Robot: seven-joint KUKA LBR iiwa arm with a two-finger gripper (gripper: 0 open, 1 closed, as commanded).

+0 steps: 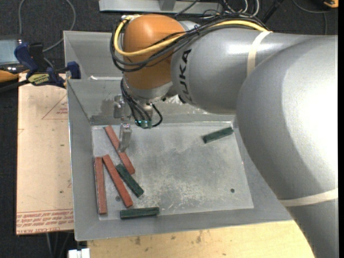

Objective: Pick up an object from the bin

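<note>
Now | gripper (pixel 125 140) over uppermost reddish-brown stick (pixel 112 136), left of bin (pixel 80 144) | gripper opening: cannot tell

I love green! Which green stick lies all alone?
The green stick at the upper right; the other two lie by the red sticks.

- arm (pixel 269 90): is showing smooth, rounded silver-grey casings, a pale band ringing one joint
- wrist cover (pixel 148 42): is gleaming glossy orange, dome-shaped
- cables (pixel 231 23): black and yellow, are looping across the cover
- lettering (pixel 185 71): black, is running along the casing
- hand (pixel 126 136): is appearing slim, grey metal
</note>
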